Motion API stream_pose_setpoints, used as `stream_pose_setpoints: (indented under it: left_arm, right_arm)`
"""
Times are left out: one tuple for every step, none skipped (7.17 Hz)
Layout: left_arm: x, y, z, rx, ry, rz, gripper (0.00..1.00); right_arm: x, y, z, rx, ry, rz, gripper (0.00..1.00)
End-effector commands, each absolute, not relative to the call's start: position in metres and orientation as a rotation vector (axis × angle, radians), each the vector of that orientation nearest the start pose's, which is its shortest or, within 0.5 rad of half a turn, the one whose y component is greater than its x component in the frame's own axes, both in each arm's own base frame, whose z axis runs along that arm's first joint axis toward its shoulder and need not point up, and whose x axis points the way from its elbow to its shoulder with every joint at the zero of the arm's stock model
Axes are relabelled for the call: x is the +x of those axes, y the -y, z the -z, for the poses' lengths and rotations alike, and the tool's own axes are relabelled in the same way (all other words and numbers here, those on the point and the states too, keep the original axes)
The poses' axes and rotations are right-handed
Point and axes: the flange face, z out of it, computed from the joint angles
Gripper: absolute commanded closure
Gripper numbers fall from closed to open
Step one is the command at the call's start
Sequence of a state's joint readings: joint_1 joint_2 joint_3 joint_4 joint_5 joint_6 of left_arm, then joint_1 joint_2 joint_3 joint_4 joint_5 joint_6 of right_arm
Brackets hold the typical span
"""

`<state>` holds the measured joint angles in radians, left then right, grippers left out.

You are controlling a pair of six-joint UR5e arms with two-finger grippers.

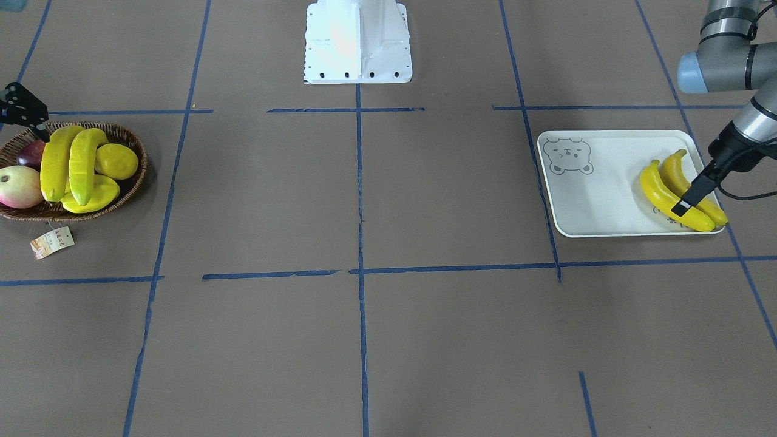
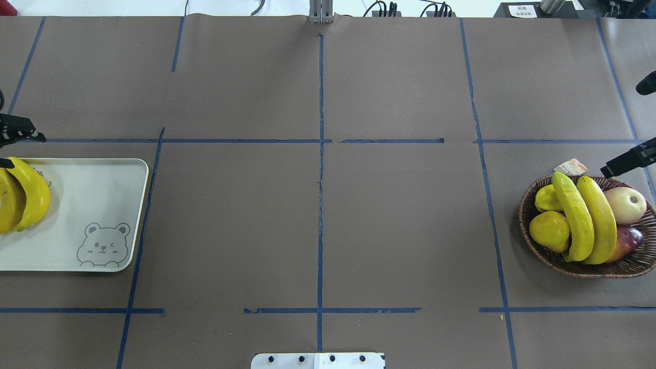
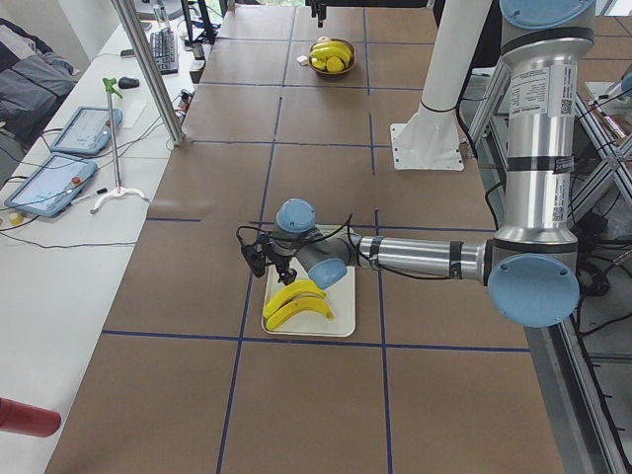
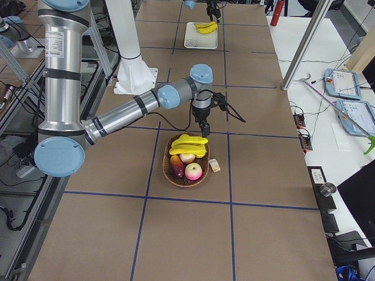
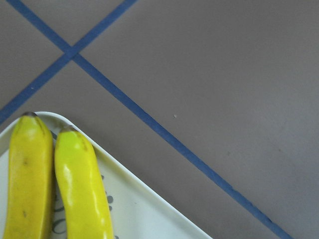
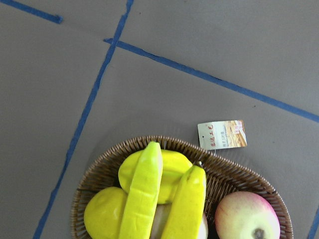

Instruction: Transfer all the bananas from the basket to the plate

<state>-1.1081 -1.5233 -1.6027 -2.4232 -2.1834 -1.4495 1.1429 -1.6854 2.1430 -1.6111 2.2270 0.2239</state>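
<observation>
The task is about half done. Two bananas (image 1: 657, 189) lie side by side on the plate (image 1: 601, 194), and the other two are in the basket (image 2: 558, 264), so two transfers appear to be left.

In the overhead view the plate sits at the 9 o'clock edge of the table (image 2: 230, 230) and the basket at the 3 o'clock edge, well apart. The plate is a pale rectangular tray with a bear drawing (image 2: 104, 245) near its 5 o'clock corner. Its two bananas rest against each other along the 9 o'clock side, and it holds nothing else.

In the basket, the remaining pair runs across the middle from 12 to 6 o'clock, touching each other and lying on top of the other fruit. A round lemon (image 2: 549, 230) sits at 9 o'clock. A ridged starfruit (image 2: 544, 199) is at 10 o'clock, partly under the nearer banana. A pink-and-cream fruit (image 2: 626, 204) is at 2 o'clock and a dark red fruit (image 2: 629, 241) is at 4 o'clock. A paper tag (image 2: 570, 166) lies on the table just outside the rim, near 12 o'clock.

The left tool (image 1: 689, 203) hangs over the two plated bananas. Only one finger shows plainly, but its fingers are wide apart. Both bananas look to be resting on the plate rather than carried. The right tool (image 2: 622, 164) hovers just beyond the basket's rim at about 1 o'clock and holds nothing visible. Its fingers are wide apart too.
</observation>
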Motion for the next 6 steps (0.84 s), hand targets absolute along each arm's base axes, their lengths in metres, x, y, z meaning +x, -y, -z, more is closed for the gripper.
stream_pose_setpoints:
  left_arm:
    - [0.162,0.481,-0.551,0.003,-1.056,0.56,0.01]
    - [0.162,0.482,-0.548,0.007,-1.061,0.557,0.01]
    - [0.163,0.482,-0.548,0.009,-1.061,0.557,0.01]
    - [0.164,0.482,-0.547,0.008,-1.063,0.554,0.01]
    - [0.164,0.482,-0.547,0.007,-1.063,0.553,0.01]
    - [0.164,0.482,-0.546,0.008,-1.064,0.553,0.01]
  right_arm:
    - [-0.087,0.368,-0.485,0.179,0.762,0.32,0.0]
    - [-0.085,0.364,-0.493,0.207,0.787,0.25,0.01]
    - [-0.088,0.367,-0.502,0.216,0.817,0.156,0.01]
    - [-0.089,0.364,-0.521,0.216,0.825,0.141,0.01]
    - [-0.094,0.36,-0.528,0.204,0.831,0.138,0.01]
    - [-0.102,0.355,-0.53,0.189,0.831,0.137,0.01]
